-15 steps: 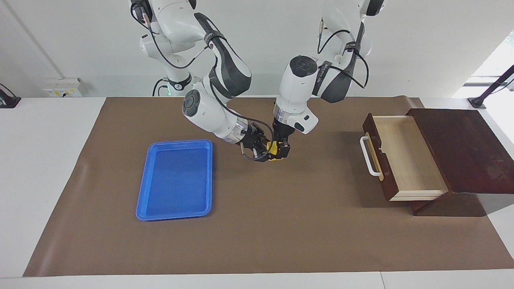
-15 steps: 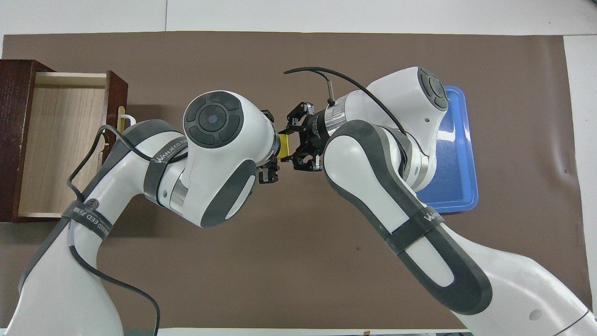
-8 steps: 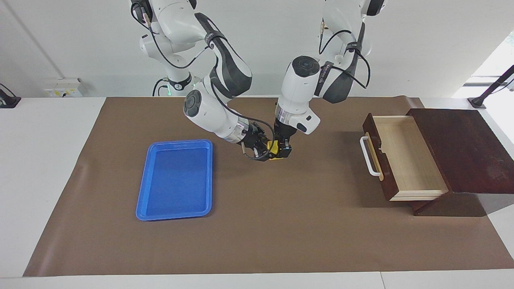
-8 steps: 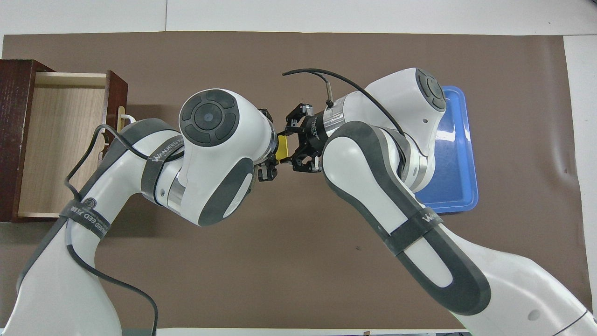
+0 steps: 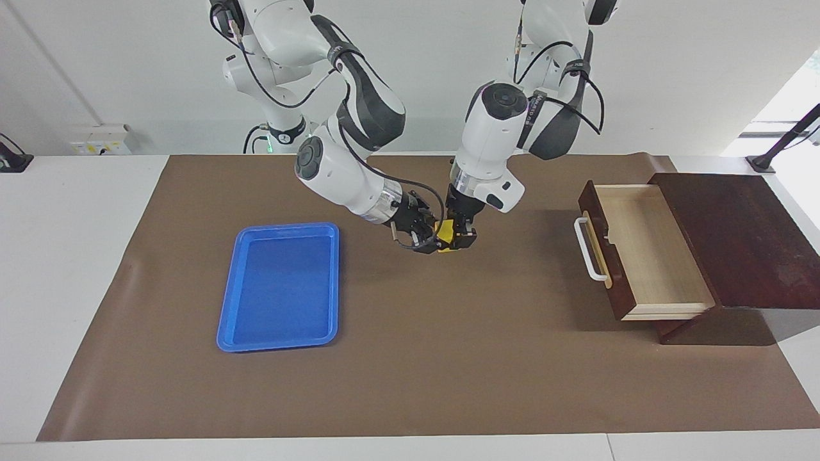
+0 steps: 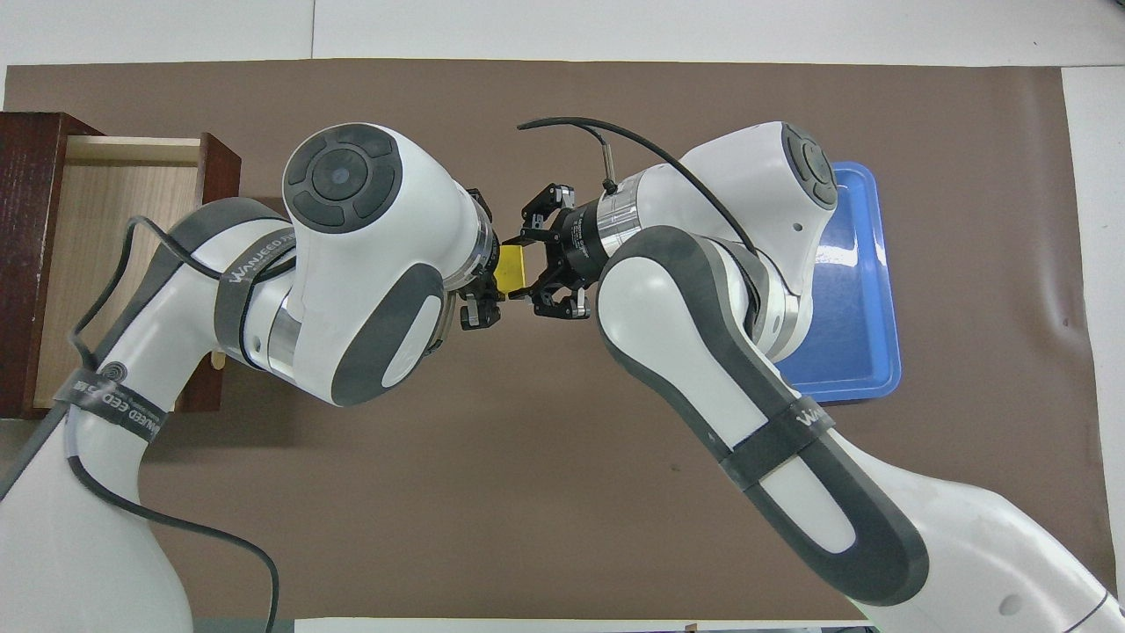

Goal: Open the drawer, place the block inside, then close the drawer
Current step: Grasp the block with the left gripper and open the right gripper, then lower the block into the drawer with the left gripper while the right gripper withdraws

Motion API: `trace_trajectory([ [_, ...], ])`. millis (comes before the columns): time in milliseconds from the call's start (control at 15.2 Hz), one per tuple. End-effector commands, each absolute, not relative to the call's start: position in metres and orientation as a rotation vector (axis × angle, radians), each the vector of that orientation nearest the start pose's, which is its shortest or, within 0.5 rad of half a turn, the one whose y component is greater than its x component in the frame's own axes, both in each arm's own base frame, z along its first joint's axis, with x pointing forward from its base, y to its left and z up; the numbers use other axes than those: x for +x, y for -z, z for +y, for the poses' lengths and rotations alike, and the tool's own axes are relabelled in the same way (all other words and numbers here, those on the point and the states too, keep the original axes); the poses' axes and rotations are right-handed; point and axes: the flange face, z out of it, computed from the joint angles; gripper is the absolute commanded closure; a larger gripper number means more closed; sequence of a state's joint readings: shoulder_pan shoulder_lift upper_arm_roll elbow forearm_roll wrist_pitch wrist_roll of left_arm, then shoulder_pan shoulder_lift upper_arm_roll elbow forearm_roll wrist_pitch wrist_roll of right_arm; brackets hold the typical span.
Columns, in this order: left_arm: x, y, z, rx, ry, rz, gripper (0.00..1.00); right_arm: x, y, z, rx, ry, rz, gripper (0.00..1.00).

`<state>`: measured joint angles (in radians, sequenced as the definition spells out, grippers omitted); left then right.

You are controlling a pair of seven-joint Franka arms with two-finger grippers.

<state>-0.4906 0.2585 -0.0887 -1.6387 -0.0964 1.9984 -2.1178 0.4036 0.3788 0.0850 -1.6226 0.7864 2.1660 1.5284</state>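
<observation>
At the jaws, the block (image 5: 445, 232) hangs in the air between the two grippers. The left gripper (image 5: 461, 238) comes down on it from above. The right gripper (image 5: 421, 239) meets it from the side, reaching in at a slant from the right arm's end. Both sets of jaws touch or all but touch the yellow cube. The right set is pinching it. I cannot tell whether the left set is spread or pinching it, so I cannot say which arm carries it, or whether both do; to me it reads as a handover.

The block is a cube, so it has no long axis to line up. What the next move turns on is direction. The drawer (image 5: 647, 256) lies toward the left arm's end of the worktop (image 5: 448, 371), well apart from the block. The left arm is plainly the nearer one to carry it there.

The drawer is pulled out of its dark wooden box (image 5: 737, 237), its white handle (image 5: 586, 251) facing the middle of the worktop. Its pale inside is bare. The blue tray (image 5: 282, 288), toward the right arm's end, also holds nothing. Opening looks done; dropping in and closing remain.
</observation>
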Motion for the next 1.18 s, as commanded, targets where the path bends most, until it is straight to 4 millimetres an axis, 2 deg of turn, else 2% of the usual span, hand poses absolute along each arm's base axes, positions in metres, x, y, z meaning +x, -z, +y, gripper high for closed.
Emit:
trace_trajectory([
  [0,0.562,-0.488,-0.31,2.114,0.077,2.177,1.0,0.595,-0.419,0.316,-1.929,-0.694,1.733,0.87],
  [66,0.563,-0.488,-0.309,2.111,0.077,2.18,1.0,0.596,-0.419,0.315,-1.923,-0.693,1.742,0.01],
  [395,0.565,-0.488,-0.306,2.116,0.077,2.179,1.0,0.598,-0.424,0.31,-1.916,-0.686,1.745,0.0],
  [461,0.566,-0.489,-0.3,2.145,0.081,2.167,1.0,0.598,-0.425,0.307,-1.914,-0.685,1.748,0.0],
  [526,0.568,-0.496,-0.283,2.181,0.086,2.155,1.0,0.599,-0.426,0.304,-1.916,-0.693,1.75,0.0],
  [658,0.571,-0.523,-0.239,2.242,0.08,2.103,1.0,0.601,-0.43,0.297,-1.906,-0.692,1.755,0.0],
  [789,0.575,-0.554,-0.171,2.282,0.073,2.049,1.0,0.603,-0.431,0.291,-1.905,-0.695,1.761,0.0],
  [921,0.583,-0.56,-0.115,2.339,0.071,1.993,1.0,0.607,-0.438,0.274,-1.907,-0.68,1.762,0.0],
  [1118,0.593,-0.557,-0.03,2.422,0.032,1.859,1.0,0.617,-0.459,0.22,-2.006,-0.574,1.728,0.0],
])
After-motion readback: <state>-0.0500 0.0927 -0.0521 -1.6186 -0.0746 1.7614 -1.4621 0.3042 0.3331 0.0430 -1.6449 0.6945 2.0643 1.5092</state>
